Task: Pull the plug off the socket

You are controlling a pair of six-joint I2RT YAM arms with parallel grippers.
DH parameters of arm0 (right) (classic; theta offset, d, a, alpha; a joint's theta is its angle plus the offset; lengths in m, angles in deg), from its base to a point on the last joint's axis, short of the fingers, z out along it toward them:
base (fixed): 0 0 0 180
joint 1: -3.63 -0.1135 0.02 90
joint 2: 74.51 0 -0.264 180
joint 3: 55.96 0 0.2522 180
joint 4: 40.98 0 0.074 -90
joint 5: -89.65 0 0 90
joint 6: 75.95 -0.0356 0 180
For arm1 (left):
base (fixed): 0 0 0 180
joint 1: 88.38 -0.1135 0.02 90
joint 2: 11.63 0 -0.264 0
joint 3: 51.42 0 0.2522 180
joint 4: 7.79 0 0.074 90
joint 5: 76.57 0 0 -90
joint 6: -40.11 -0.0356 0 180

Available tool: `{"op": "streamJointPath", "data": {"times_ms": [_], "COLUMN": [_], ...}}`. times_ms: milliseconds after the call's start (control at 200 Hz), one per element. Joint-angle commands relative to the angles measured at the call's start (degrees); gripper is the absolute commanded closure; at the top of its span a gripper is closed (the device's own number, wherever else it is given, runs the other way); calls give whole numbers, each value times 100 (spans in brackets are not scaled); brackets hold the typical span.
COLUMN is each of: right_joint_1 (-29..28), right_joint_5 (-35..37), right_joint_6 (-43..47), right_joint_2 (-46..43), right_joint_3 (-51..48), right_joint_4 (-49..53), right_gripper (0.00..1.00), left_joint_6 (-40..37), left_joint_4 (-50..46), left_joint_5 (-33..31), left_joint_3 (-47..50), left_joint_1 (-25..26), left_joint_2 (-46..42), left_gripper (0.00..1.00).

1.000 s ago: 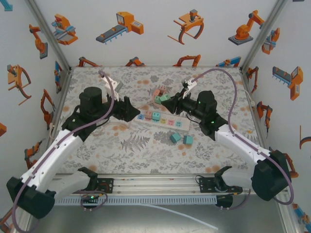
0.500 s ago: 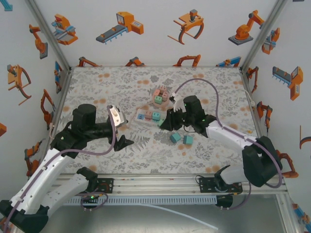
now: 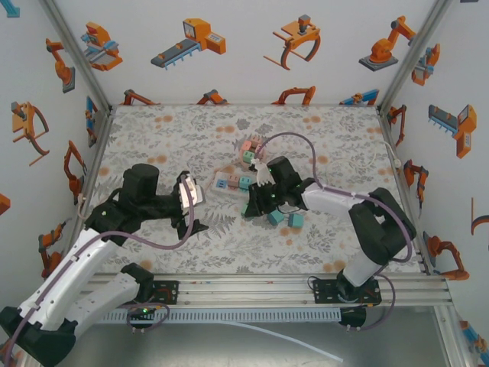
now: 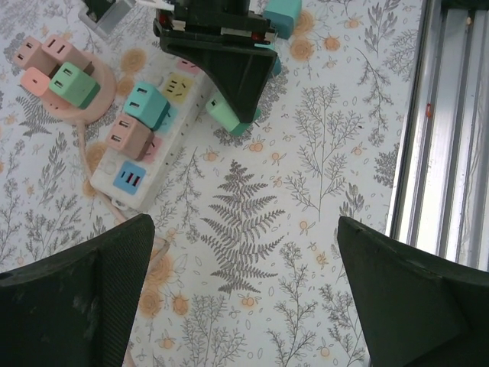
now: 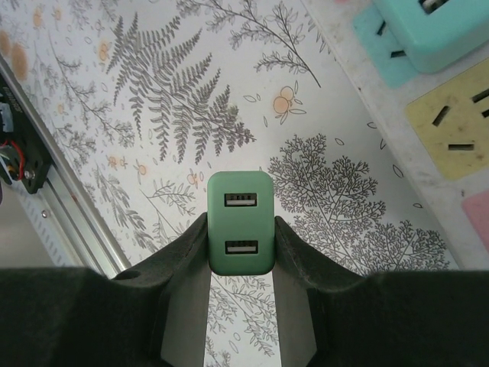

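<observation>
My right gripper [image 5: 241,252] is shut on a green plug [image 5: 241,222] with two USB ports. It holds the plug over the patterned table, clear of the white socket strip [image 5: 397,115]. From above, the right gripper [image 3: 254,205] sits just in front of the strip [image 3: 228,183]. In the left wrist view the green plug [image 4: 229,116] pokes out of the right gripper's fingers [image 4: 241,76] beside the strip [image 4: 164,126]. A teal plug [image 4: 145,103] and a brown plug [image 4: 126,136] sit in the strip. My left gripper [image 4: 244,290] [image 3: 200,208] is open over bare table, near-left of the strip.
Several plugs [image 3: 250,150] sit in a round pink socket block behind the strip. Two teal plugs [image 3: 284,219] lie on the table under the right arm. An aluminium rail [image 3: 244,290] runs along the near edge, and walls close in the other three sides.
My left gripper opened and drew back toward the near side. My right gripper swung left and nearer with the green plug, down in front of the strip.
</observation>
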Motion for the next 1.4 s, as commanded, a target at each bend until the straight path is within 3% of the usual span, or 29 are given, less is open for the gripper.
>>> {"op": "streamJointPath", "data": {"times_ms": [0, 200, 290, 350, 1021, 1182, 1397], "right_joint_1": [-82, -117, -120, -129, -146, -146, -190], "right_joint_5": [75, 352, 592, 842, 1498, 1810, 2144], "right_joint_6": [-75, -17, 55, 114, 247, 576, 2417], "right_joint_2": [187, 260, 246, 236, -1066, -1718, -2409], "right_joint_3": [153, 59, 58, 84, -110, -565, -2134], "right_joint_4": [-11, 185, 361, 529, 146, -801, -4029], "right_gripper": [82, 74, 55, 50, 50, 51, 50], "left_joint_6": [-198, -163, -127, -45, 364, 675, 1686], "left_joint_4": [-66, 32, 86, 148, 530, 807, 1620], "left_joint_5": [-21, -82, -99, -104, -734, -846, -1475], "left_joint_3": [-142, -85, -85, -94, -129, -105, 46], "left_joint_1": [41, 53, 54, 62, 89, 89, 89], "left_joint_2": [28, 26, 54, 79, 65, 11, 62], "left_gripper": [3, 3, 3, 3, 3, 3, 3]}}
